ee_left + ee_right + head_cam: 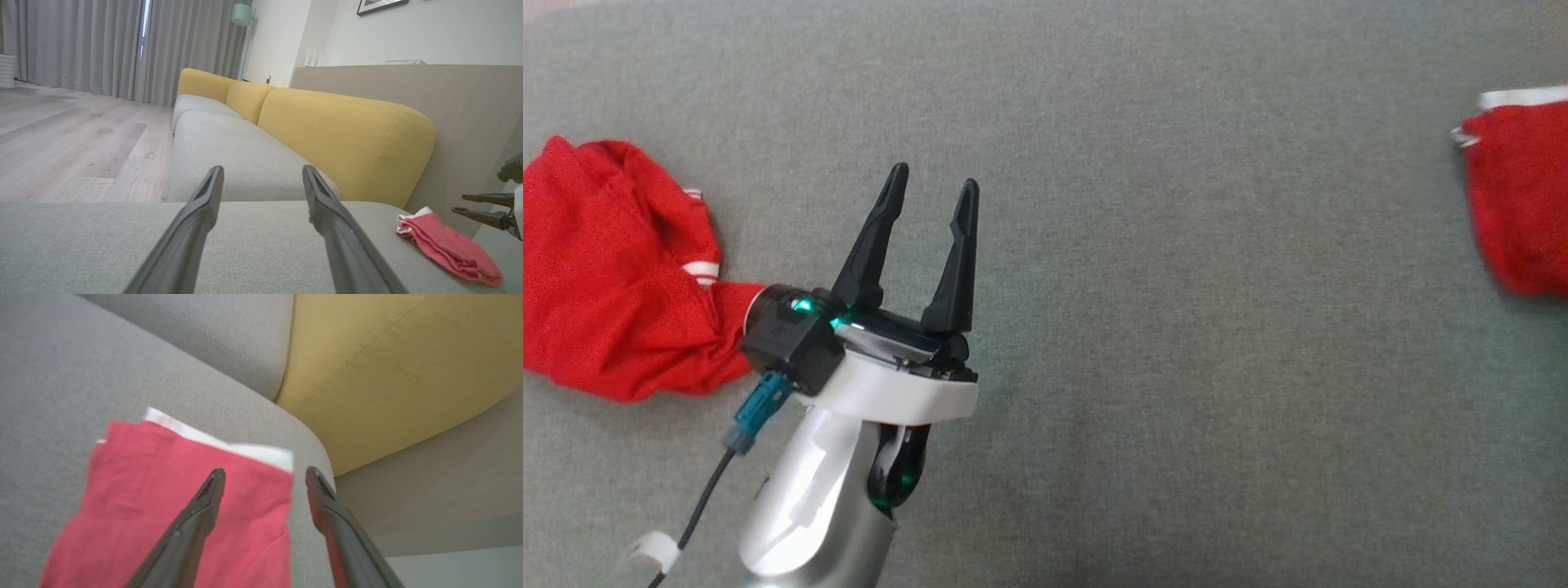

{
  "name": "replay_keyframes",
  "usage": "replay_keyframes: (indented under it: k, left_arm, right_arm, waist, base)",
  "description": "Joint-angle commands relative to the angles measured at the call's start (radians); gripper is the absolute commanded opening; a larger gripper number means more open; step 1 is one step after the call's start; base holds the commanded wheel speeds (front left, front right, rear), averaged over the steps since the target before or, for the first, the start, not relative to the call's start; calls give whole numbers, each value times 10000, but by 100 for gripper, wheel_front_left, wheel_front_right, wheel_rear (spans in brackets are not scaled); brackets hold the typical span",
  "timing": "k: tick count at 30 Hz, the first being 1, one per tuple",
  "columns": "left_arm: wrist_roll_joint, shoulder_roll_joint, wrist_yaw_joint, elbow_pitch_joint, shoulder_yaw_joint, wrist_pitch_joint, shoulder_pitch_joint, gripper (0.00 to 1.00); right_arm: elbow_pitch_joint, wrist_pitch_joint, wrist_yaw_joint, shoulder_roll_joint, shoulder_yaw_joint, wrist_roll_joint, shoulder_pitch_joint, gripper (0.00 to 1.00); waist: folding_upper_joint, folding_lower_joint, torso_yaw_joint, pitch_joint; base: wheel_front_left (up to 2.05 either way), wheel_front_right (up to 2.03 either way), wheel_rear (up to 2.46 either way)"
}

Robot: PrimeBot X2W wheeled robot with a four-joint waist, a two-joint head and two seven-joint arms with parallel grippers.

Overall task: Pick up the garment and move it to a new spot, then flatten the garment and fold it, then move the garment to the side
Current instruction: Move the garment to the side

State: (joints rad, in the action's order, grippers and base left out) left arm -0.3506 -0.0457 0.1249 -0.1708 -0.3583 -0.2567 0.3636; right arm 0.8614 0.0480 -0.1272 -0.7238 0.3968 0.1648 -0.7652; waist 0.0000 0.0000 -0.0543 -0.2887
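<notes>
1. Nearest my head camera, the left claw hangs over the grey sofa seat, fingers spread wide and gripping nothing.
2. Just to its left, a crumpled red garment with white trim lies heaped on the seat. The arm's wrist overlaps the cloth's right edge in that view.
3. Well apart, at the seat's right end, a folded red garment with a white band lies flat near the cushion's corner.
4. Over it, my right claw is parted and empty, one finger across the red cloth, the other past its edge. It does not touch the cloth.
5. Behind, yellow backrests line the sofa.
6. Farthest off are a wooden floor and grey curtains.
</notes>
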Motion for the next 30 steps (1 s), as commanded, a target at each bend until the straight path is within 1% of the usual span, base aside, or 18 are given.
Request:
replay_keyframes:
  k: [1,3,5,11,14,15,19,22,26,30]
  left_arm:
    - [95,-45,55,269,355,-51,147,100]
    - [120,-45,55,248,434,-51,75,100]
    - [130,-45,55,249,548,-51,-19,100]
    - [167,-45,56,274,877,-51,-424,100]
    - [182,-45,51,303,1099,-51,-728,100]
    - [182,-45,51,303,1099,-51,-728,100]
    - [178,-45,2,304,1422,-51,-1196,100]
    - [216,-45,-19,314,1613,-51,-1567,100]
    - [250,-45,-1,258,1855,-51,-2055,100]
    - [274,-45,21,58,2055,-51,-2471,100]
  right_arm:
    - [-286,-158,-35,-117,-217,-123,54,100]
    - [-485,-280,-35,236,-714,-369,-12,100]
    - [-764,-449,-35,720,-1229,-584,-2,100]
    - [-2157,-965,-35,2652,-2383,-647,452,100]
    - [-3066,-1232,-35,3632,-2820,-506,873,100]
    - [-3066,-1232,-35,3632,-2820,-506,873,100]
    - [-3970,-1739,-35,4899,-3457,-196,1731,100]
    - [-4395,-2071,-35,5766,-3450,-49,2531,100]
    - [-4813,-2571,-35,6461,-3245,191,3674,100]
    - [-5033,-2939,-35,6705,-3103,392,4884,100]
  waist:
    - [0,0,66,139]
    - [0,0,113,317]
    - [0,0,169,531]
    - [0,0,235,1321]
    - [0,0,257,1734]
    - [0,0,257,1734]
    - [0,0,268,2226]
    - [0,0,252,2497]
    - [0,0,260,2778]
    - [0,0,295,2959]
  base:
    - [0,0,0]
    - [0,0,0]
    - [0,0,0]
    - [0,0,0]
    - [0,0,0]
    - [0,0,0]
    - [0,0,0]
    - [0,0,0]
    - [0,0,0]
    - [0,0,0]
